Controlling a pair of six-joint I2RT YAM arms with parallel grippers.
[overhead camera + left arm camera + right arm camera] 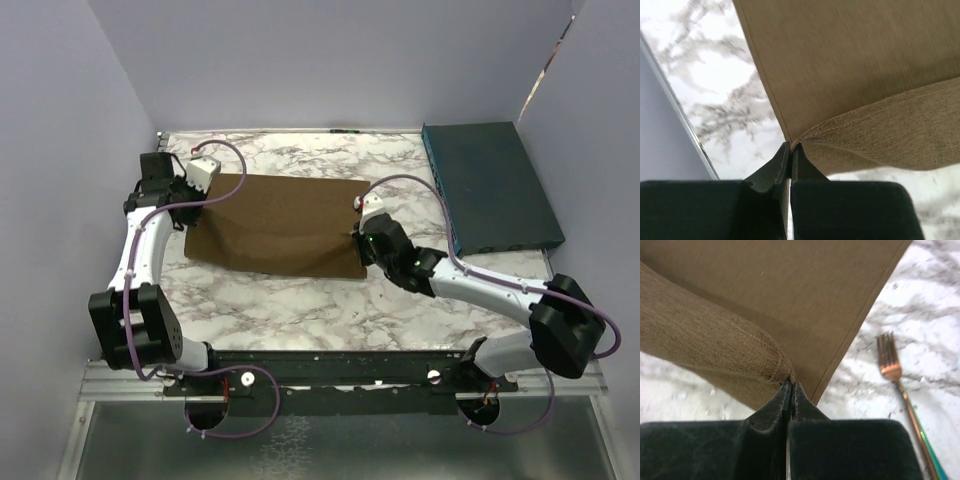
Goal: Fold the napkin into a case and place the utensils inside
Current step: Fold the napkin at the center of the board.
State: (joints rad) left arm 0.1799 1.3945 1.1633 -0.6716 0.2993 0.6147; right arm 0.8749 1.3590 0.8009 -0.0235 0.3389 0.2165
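Note:
The brown napkin (280, 225) lies spread on the marble table, with its near edge lifted and doubled over. My left gripper (190, 212) is shut on the napkin's left near corner (805, 135). My right gripper (357, 235) is shut on the napkin's right near corner (782, 371). Both corners are held a little above the table. The copper fork (897, 385) with a greenish handle tip lies on the marble right of the napkin in the right wrist view. In the top view the right arm hides the fork.
A dark teal flat box (488, 185) lies at the back right of the table. Lilac walls close in the left, back and right sides. The arms' base rail (330, 375) runs along the near edge.

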